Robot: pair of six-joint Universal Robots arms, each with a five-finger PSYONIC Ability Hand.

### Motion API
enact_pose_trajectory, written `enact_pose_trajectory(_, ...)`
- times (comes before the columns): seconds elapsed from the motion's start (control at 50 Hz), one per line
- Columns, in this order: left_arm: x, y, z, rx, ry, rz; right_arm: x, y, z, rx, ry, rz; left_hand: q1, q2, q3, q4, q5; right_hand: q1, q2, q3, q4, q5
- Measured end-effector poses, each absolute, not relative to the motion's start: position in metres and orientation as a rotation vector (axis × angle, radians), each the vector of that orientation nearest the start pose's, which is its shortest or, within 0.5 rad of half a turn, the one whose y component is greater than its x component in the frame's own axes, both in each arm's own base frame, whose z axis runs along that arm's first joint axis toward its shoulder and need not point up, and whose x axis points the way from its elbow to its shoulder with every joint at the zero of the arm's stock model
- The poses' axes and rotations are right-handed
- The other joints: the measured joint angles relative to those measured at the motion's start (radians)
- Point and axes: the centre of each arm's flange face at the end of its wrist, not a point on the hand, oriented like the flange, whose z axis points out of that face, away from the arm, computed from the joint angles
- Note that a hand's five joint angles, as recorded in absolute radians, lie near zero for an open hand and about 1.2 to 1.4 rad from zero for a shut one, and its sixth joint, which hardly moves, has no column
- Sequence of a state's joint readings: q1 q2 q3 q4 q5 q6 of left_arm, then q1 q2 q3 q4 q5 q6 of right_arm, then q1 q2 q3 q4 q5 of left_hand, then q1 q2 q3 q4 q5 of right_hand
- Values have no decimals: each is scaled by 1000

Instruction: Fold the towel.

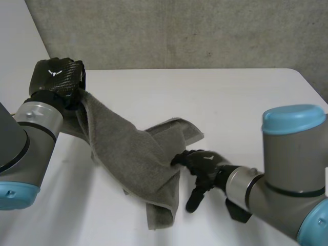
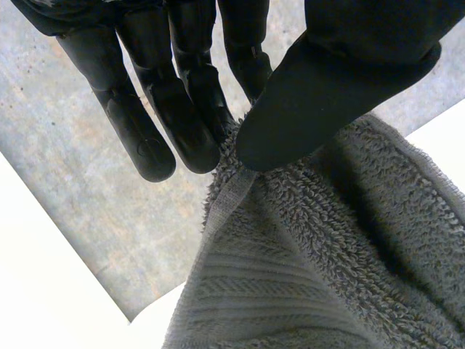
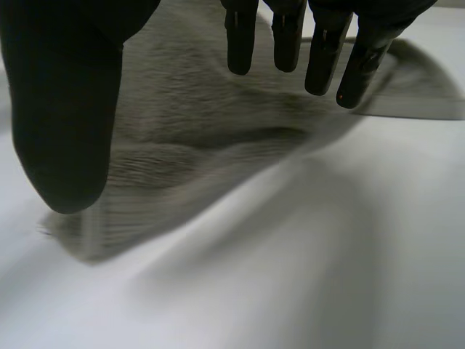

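The left robot hand [image 1: 56,77] is raised over the worktop's [image 1: 246,102] far left corner, with thumb and fingers pinched on a corner of the grey towel [image 1: 133,154]. The towel slopes down from there to a rumpled heap near the middle. The right robot hand [image 1: 205,164] is moving at the heap's right edge, fingers loose and holding nothing. Bare worktop lies to its right.

In the head view the left hand [image 1: 55,75] hides its own fingers and the towel [image 1: 133,154] corner they pinch.
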State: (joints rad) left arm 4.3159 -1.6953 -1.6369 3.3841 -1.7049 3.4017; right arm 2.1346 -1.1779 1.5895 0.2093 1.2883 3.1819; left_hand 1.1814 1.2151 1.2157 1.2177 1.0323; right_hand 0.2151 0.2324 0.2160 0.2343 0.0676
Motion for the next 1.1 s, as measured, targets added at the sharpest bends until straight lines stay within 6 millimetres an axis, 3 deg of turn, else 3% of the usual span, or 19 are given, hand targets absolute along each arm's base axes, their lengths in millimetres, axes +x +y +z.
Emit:
enact_pose_trajectory(0.18, -238, -264, 267, 552, 2118, -2260, 324, -157, 158, -829, 2182, -1059, 0, 0, 0, 0, 0, 40, 71, 97, 78, 67)
enact_pose_trajectory(0.52, -235, -265, 267, 538, 2118, -2256, 343, -149, 133, -848, 2194, -1075, 0, 0, 0, 0, 0, 87, 116, 156, 119, 110)
enact_pose_trajectory(0.62, -234, -266, 267, 533, 2118, -2254, 346, -149, 129, -850, 2190, -1116, 0, 0, 0, 0, 0, 249, 316, 331, 301, 270)
enact_pose_trajectory(0.64, -234, -266, 267, 531, 2118, -2254, 347, -150, 128, -850, 2187, -1126, 0, 0, 0, 0, 0, 384, 476, 493, 480, 440)
enact_pose_trajectory(0.7, -234, -267, 267, 529, 2119, -2253, 349, -153, 126, -845, 2175, -1174, 0, 0, 0, 0, 0, 455, 568, 584, 566, 523)
enact_pose_trajectory(0.72, -233, -267, 266, 527, 2120, -2251, 350, -155, 126, -841, 2169, -1201, 0, 0, 0, 0, 0, 634, 767, 791, 782, 737)
enact_pose_trajectory(0.82, -232, -267, 266, 522, 2121, -2246, 350, -166, 129, -828, 2159, -1298, 0, 0, 0, 0, 0, 763, 929, 962, 949, 905)
enact_pose_trajectory(0.86, -231, -267, 267, 520, 2120, -2243, 348, -173, 136, -821, 2153, -1355, 0, 0, 0, 0, 0, 763, 933, 964, 953, 907)
enact_pose_trajectory(0.9, -230, -266, 268, 520, 2118, -2241, 338, -192, 161, -796, 2127, -1494, 0, 0, 0, 0, 0, 763, 933, 964, 954, 910)
enact_pose_trajectory(0.94, -230, -265, 269, 521, 2116, -2242, 335, -198, 168, -788, 2120, -1529, 0, 0, 0, 0, 0, 763, 933, 964, 954, 912)
enact_pose_trajectory(0.98, -228, -261, 274, 523, 2111, -2246, 313, -227, 216, -751, 2065, -1745, 0, 0, 0, 0, 0, 763, 933, 964, 954, 914)
enact_pose_trajectory(1.0, -228, -261, 274, 523, 2111, -2246, 313, -227, 216, -751, 2065, -1745, 0, 0, 0, 0, 0, 763, 933, 964, 954, 914)
enact_pose_trajectory(1.04, -227, -257, 279, 526, 2109, -2249, 293, -243, 254, -755, 2017, -1900, 0, 0, 0, 0, 0, 763, 933, 964, 954, 914)
enact_pose_trajectory(1.1, -226, -252, 283, 532, 2111, -2249, 279, -250, 282, -792, 1987, -1992, 0, 0, 0, 0, 0, 763, 933, 964, 954, 914)
